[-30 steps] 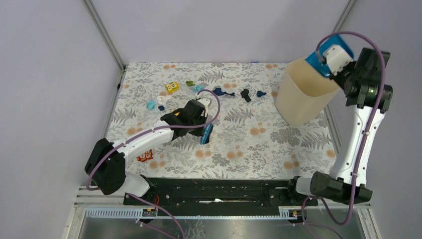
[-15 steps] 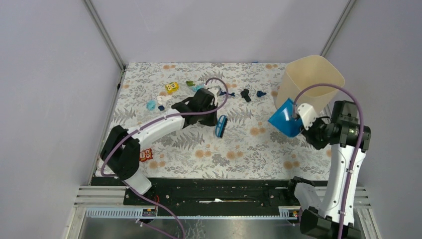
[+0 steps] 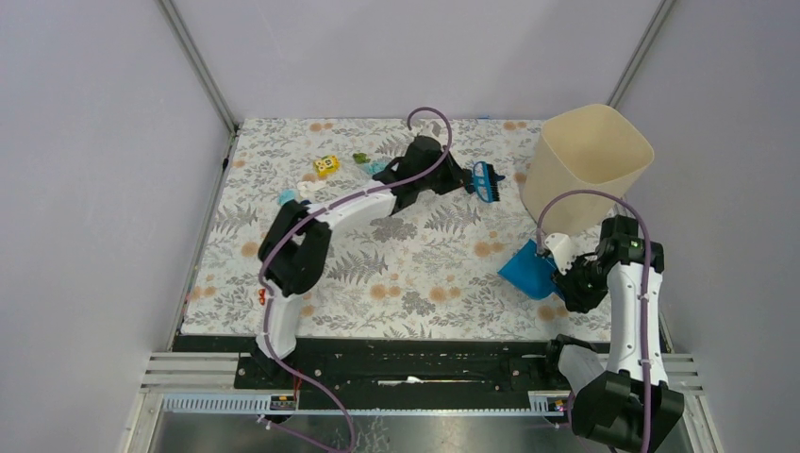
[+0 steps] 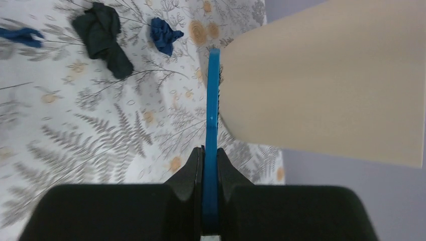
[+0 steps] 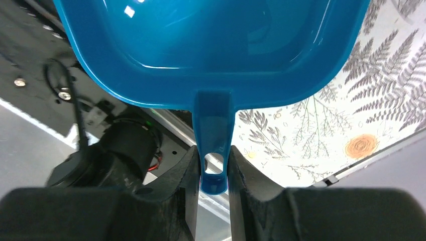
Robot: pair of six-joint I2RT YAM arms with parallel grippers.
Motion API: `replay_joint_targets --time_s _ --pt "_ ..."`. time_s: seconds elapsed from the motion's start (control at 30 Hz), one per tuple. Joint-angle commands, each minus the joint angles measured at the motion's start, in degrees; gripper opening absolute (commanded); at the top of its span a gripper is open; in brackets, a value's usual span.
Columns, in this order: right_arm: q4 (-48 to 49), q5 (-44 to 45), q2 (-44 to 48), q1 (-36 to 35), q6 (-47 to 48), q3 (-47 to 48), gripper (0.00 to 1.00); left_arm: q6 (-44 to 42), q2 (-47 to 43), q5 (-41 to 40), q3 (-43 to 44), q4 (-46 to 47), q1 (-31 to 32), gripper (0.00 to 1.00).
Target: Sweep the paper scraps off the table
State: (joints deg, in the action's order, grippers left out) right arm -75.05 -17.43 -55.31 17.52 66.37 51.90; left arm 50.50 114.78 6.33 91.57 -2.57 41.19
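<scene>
- Here, our left gripper (image 4: 210,158) is clenched on the handle of the blue brush (image 4: 213,95). The brush's head hangs in the air just left of the beige bin (image 4: 326,75); they do not touch.
- Our right gripper (image 5: 213,168) is clamped on the handle of the blue dustpan (image 5: 211,45).
- From above, the dustpan lies at 4 o'clock on the table (image 3: 425,274), near its right edge, and the bin stands at 2 o'clock.
- Only the left wrist view shows two paper scraps (image 4: 165,35), navy and black, at 11 o'clock of the brush.
- Only the top view shows more scraps around the yellow cube (image 3: 326,166), at 11 o'clock.
- Open cloth lies across the middle, between our grippers.
</scene>
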Motion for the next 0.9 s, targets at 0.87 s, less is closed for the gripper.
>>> replay_joint_targets --time_s 0.87 --pt "21.1 14.7 -5.3 -16.1 -20.4 -10.1 0.0 22.7 23.4 -0.7 20.1 1.2 -6.1 0.0"
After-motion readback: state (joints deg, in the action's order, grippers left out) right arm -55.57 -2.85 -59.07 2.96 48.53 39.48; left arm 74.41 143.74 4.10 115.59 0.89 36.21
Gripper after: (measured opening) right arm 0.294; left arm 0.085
